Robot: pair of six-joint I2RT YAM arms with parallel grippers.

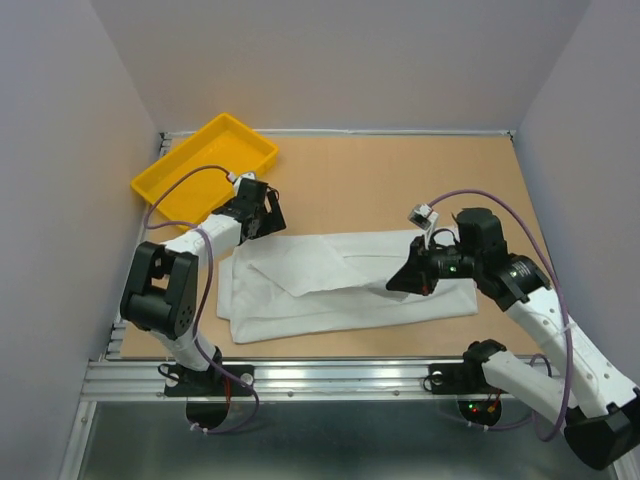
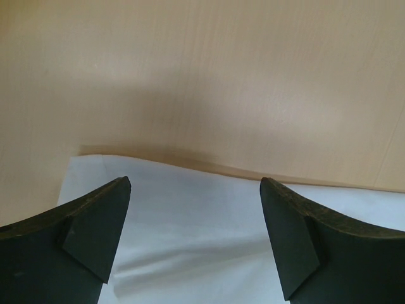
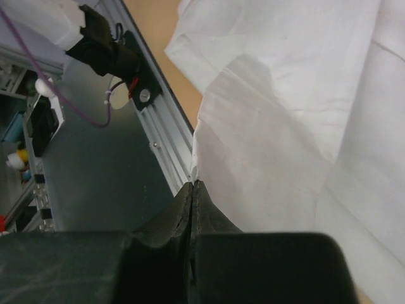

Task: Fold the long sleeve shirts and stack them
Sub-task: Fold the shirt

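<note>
**A:** What does the surface look like, and the room around it?

**B:** It's a tan, wood-toned worktop with plain pale walls on three sides. An aluminium rail runs along the near edge. A yellow tray sits in the far left corner.

**A:** Where is the garment?

**B:** One white long sleeve shirt lies folded into a long band across the near middle of the worktop. It's in front of the tray, and a flap is turned over on top of it.

**A:** And the left tool?

**B:** The left tool is over the shirt's far left corner. Its fingers are spread wide with nothing between them. Its wrist view shows the shirt's far edge just below, but I can't tell whether the fingers touch the cloth.

**A:** And the right one?

**B:** The right tool is raised high over the shirt's right part, jaws pressed fully together. In its wrist view the thin fabric runs right up into the closed fingertips, pinched there.
</note>
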